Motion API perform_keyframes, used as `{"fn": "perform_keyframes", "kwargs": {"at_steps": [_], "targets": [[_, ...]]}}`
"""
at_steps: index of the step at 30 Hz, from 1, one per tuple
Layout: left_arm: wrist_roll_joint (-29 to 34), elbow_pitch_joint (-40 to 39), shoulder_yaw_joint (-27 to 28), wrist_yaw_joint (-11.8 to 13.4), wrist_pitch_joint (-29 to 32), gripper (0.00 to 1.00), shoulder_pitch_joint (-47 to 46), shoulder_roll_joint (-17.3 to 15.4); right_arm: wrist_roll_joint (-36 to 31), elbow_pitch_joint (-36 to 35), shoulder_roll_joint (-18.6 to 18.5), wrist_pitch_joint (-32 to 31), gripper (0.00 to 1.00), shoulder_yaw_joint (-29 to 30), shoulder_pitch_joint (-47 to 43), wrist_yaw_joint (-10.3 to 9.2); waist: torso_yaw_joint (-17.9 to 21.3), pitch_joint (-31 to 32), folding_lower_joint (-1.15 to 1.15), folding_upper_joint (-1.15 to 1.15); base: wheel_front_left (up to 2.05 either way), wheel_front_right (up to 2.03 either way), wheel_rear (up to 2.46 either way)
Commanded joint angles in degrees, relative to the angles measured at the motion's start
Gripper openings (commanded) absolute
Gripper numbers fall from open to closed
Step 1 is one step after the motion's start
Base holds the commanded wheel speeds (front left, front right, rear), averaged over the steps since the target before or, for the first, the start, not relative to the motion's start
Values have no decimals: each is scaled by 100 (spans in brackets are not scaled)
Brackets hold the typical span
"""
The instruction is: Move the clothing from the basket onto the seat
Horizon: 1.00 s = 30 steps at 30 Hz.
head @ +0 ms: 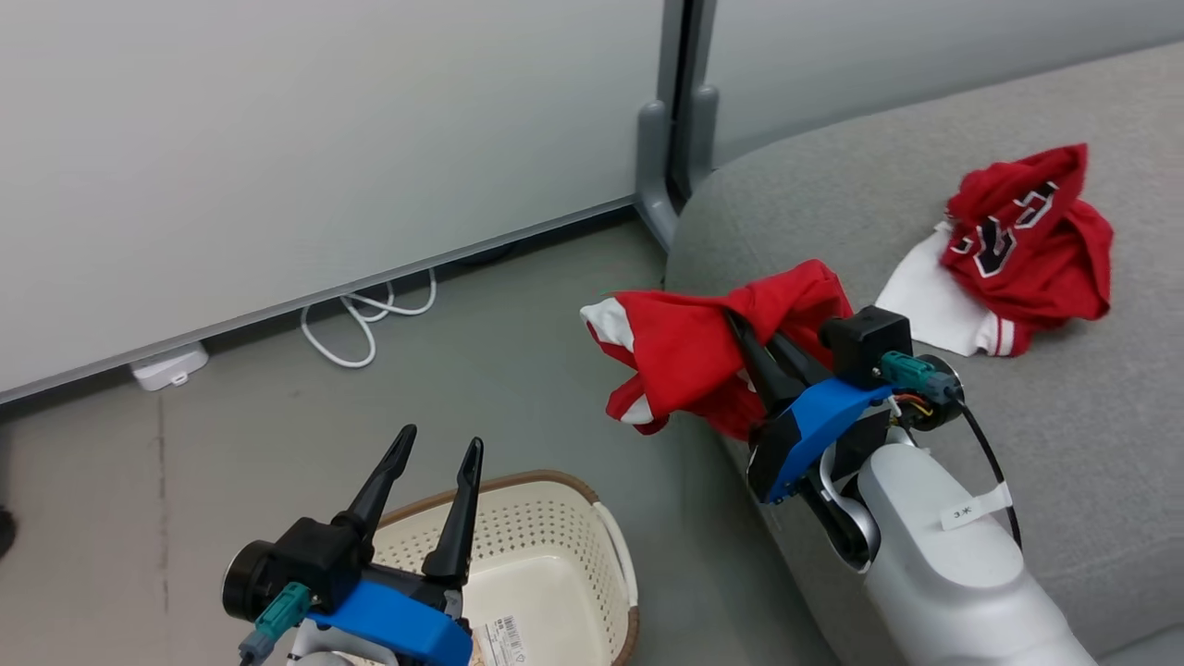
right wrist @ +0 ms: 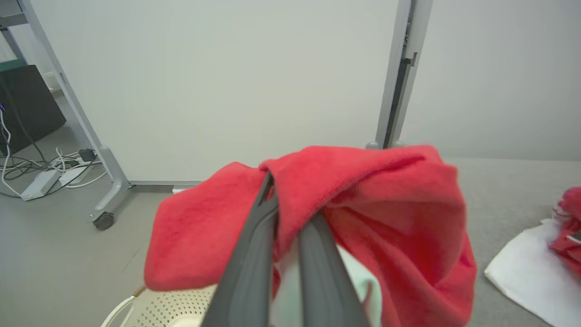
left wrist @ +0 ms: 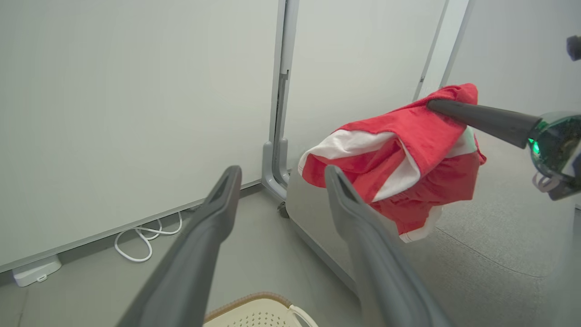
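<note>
Right jaws: closed tight on the red garment, at the corner edge of the seat.
Left jaws: wide apart, empty, over the basket beside the seat.
Other clothing: on the seat.

I count two red pieces of clothing: one hanging red garment pinched in the right gripper at the sofa's rounded corner, and one lettered red garment crumpled toward the sofa's far edge. A single white cloth piece lies under the second. There is one basket, one sofa, two grippers counting the left gripper, one looped white cable and one small white box.
</note>
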<state>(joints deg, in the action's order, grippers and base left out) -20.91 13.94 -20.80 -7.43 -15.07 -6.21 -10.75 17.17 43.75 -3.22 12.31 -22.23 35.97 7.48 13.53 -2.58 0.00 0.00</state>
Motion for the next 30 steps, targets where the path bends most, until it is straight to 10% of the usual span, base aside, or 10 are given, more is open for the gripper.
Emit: {"fn": "perform_keyframes", "kwargs": {"at_steps": [1,19,30], "targets": [[18,-33,30,-6,-15,100,-74,-9,-22,-55,-25,0,0,34,-63,3,315,-82,0,0,0,0,0],[67,-54,-28,-7,-15,100,-213,-104,-310,-688,-60,-216,0,654,-569,3,1736,-317,0,0,0,0,0],[-25,82,-273,-7,-15,100,-430,-134,-497,-1116,-57,-341,0,1153,-962,3,1808,-416,0,0,0,0,0]]}}
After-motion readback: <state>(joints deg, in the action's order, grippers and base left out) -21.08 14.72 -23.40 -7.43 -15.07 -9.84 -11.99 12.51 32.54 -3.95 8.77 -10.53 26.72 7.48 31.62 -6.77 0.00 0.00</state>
